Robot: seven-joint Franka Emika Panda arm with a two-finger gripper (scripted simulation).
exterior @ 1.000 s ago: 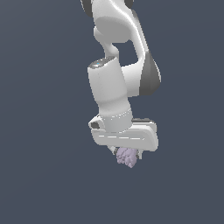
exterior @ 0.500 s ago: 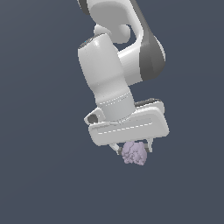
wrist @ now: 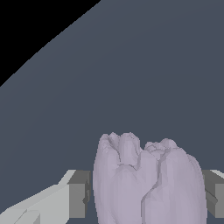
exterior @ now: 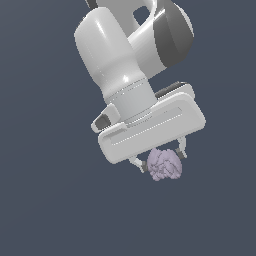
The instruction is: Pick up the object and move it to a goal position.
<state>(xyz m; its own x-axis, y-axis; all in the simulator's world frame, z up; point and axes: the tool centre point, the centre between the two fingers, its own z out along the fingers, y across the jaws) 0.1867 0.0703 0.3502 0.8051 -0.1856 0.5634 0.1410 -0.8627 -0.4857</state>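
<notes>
The object (exterior: 164,165) is a small pale lilac lumpy blob with a ridged surface. My white gripper (exterior: 159,159) is shut on it, one finger on each side, and holds it in the air against the plain dark grey background. In the wrist view the object (wrist: 148,183) fills the space between the two grey fingertips (wrist: 79,199), which press on its sides. The gripper points down and is tilted. No goal marker shows in either view.
A flat dark grey surface (wrist: 131,70) lies under the gripper in the wrist view, ending at a black edge (wrist: 35,30). The white arm (exterior: 120,60) rises toward the top of the exterior view.
The arm with the held object has come closer to the exterior camera and moved toward the exterior view's right, looking larger. The grip on the object has stayed the same.
</notes>
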